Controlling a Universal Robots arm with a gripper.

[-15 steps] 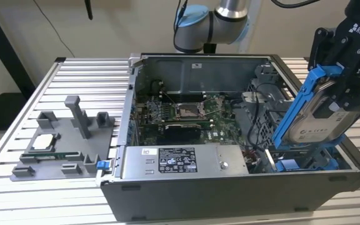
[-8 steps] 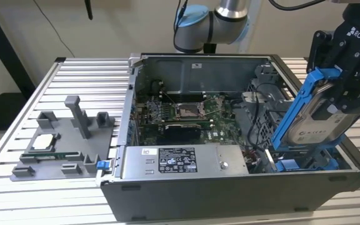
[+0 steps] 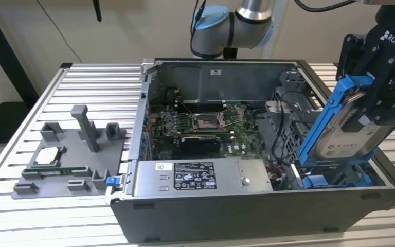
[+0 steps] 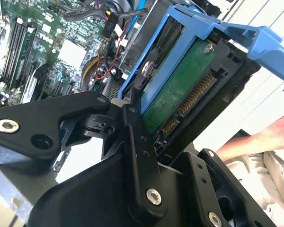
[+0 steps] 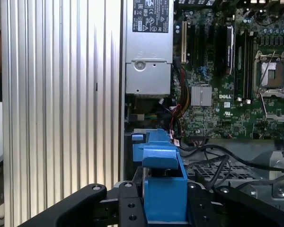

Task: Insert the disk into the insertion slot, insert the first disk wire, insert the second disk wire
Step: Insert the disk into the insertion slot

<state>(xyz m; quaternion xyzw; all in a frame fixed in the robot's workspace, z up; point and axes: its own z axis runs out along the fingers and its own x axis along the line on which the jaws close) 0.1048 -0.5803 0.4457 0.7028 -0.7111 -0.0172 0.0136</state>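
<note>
In the exterior view my gripper is shut on the disk, a silver-grey drive in a bright blue carrier. The disk stands steeply tilted over the open computer case's front corner on the exterior view's right. Its lower end reaches down to the blue rails of the insertion slot; whether it touches them is hidden. The second wrist view shows the disk's green circuit board and connector beside a black finger. In the first wrist view the blue carrier sits between my fingers. Loose black cables lie nearby; I cannot tell which are the disk wires.
The case holds a motherboard and a grey power supply box with a white sticker. A grey fixture with a chip and a memory stick rests on the ribbed table. A person's hand is past the table's edge, away from the case.
</note>
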